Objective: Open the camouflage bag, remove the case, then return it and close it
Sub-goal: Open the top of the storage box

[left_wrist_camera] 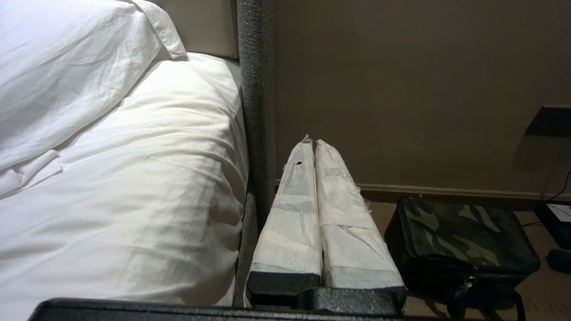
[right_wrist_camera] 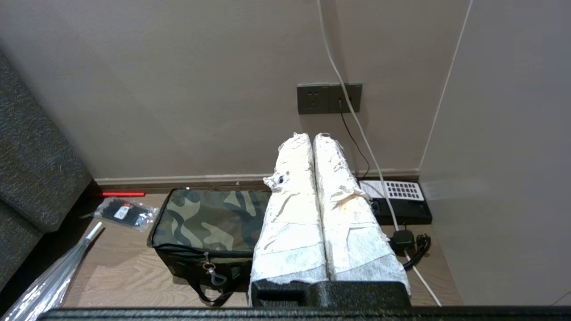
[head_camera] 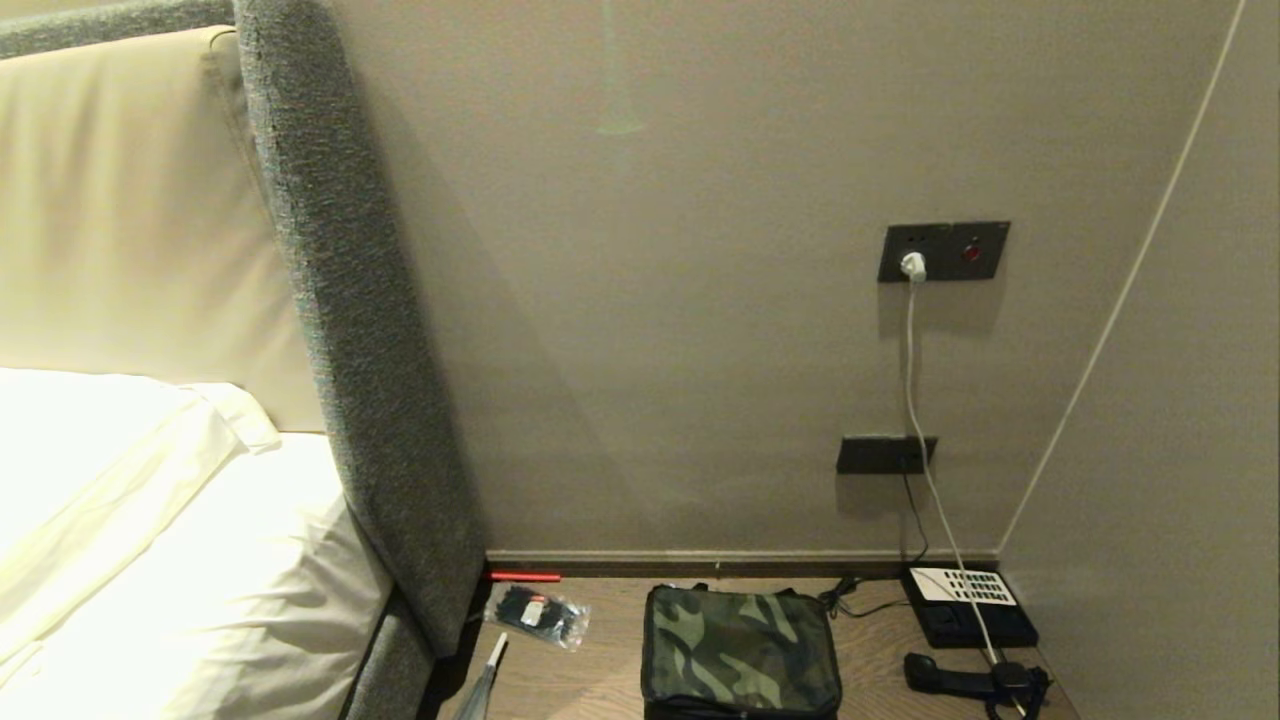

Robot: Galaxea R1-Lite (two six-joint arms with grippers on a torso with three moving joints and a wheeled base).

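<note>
Far left of the head view there's the bed (head_camera: 150, 560), white sheets and a pillow, with the grey upholstered headboard edge (head_camera: 340, 350) running down beside it. Just right of that, at the bottom of the frame, the wooden bedside table (head_camera: 590, 670) begins. A thin red stick (head_camera: 523, 576) lies at the back against the wall, and in front of it a small clear packet of black items (head_camera: 535, 613). A clear plastic-wrapped rod (head_camera: 487, 680) pokes in at the lower edge.

Bottom centre, there it is: the camouflage bag (head_camera: 738, 652), sitting flat on the table, zipped closed, its zip pull hanging at the front in the right wrist view. No red lining showing, nothing out of it.

Further right, the black desk phone (head_camera: 968, 605) sits in the corner, its handset (head_camera: 965, 680) off and lying in front. Above, a white cable (head_camera: 910, 350) drops from a wall socket plate (head_camera: 943, 250).

Neither arm appears in the head view. From the wrists: the left gripper (left_wrist_camera: 312, 141), wrapped in white padding, has its fingers pressed together, holding nothing, up beside the headboard. The right gripper (right_wrist_camera: 311, 136), padded too, is fully closed and empty, hanging above the bag's right end.
</note>
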